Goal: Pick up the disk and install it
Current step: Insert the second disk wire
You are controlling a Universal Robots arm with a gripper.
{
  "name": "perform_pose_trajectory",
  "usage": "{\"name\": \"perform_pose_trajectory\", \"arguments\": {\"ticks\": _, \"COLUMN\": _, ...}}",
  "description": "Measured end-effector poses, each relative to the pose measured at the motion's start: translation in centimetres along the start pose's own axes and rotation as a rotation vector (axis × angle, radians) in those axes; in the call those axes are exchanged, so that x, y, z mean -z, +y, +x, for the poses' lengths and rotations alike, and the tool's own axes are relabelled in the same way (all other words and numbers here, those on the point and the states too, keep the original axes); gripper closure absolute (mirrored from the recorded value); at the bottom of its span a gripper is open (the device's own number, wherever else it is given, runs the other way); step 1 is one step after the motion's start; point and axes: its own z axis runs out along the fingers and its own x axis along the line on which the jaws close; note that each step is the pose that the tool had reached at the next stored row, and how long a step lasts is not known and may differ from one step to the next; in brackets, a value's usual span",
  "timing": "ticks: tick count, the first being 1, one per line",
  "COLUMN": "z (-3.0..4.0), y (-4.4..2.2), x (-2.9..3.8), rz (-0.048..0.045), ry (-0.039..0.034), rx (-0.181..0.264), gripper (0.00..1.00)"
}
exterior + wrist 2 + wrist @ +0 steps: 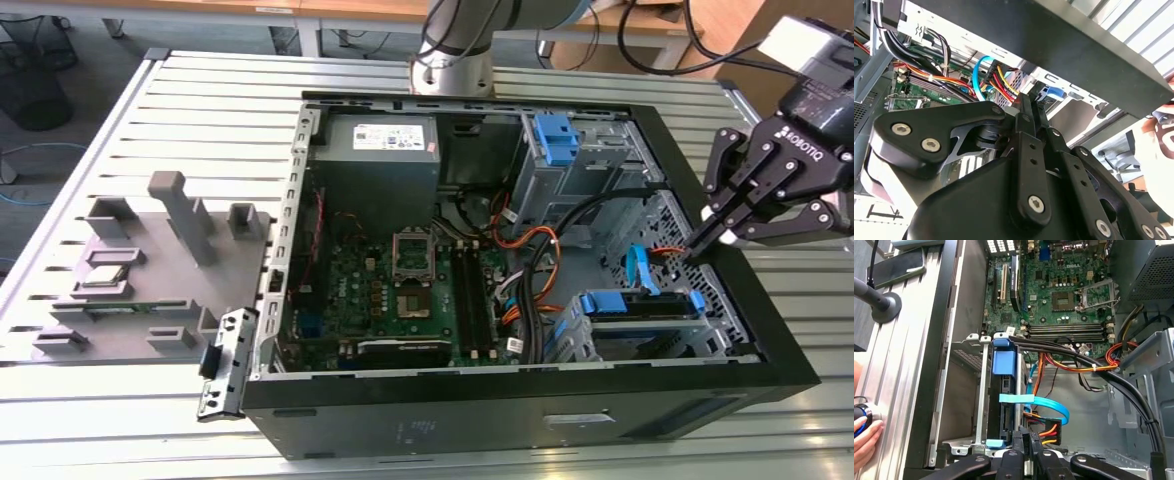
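Note:
The disk [638, 304] sits in the metal drive cage at the near right corner of the open computer case [534, 395], framed by its blue bracket. In the first wrist view the disk [1006, 412] stands edge-on between the cage rails, under a blue tab [1003, 362]. My gripper [697, 243] hangs over the case's right wall just beyond the cage, closed on something thin. Its tips [1028, 437] are beside the coloured power plug [1047, 430] and the blue data cable [1054, 408] at the disk's end. In the second wrist view the gripper [1026, 100] points at those cables.
A grey power supply box [378, 142] and another blue bracket [554, 135] sit at the case's far end, with the motherboard [400, 285] in front of the power supply. A grey fixture [147, 270] stands on the slatted table on the exterior view's left. A person's hand [864, 432] rests beside the case.

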Motion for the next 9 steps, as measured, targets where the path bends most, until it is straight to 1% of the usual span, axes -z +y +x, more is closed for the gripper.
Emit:
{"name": "perform_pose_trajectory", "arguments": {"ticks": 2, "z": 0.01, "y": 0.3, "x": -0.09, "rz": 0.0062, "ry": 0.0003, "rx": 0.0, "gripper": 0.83}}
{"name": "perform_pose_trajectory", "arguments": {"ticks": 5, "z": 0.03, "y": 0.5, "x": -0.17, "rz": 0.0103, "ry": 0.0002, "rx": 0.0, "gripper": 0.83}}
{"name": "perform_pose_trajectory", "arguments": {"ticks": 6, "z": 0.03, "y": 0.56, "x": -0.18, "rz": 0.0131, "ry": 0.0004, "rx": 0.001, "gripper": 0.83}}
{"name": "perform_pose_trajectory", "arguments": {"ticks": 9, "z": 0.06, "y": 0.64, "x": -0.21, "rz": 0.0294, "ry": 0.0013, "rx": 0.005, "gripper": 0.83}}
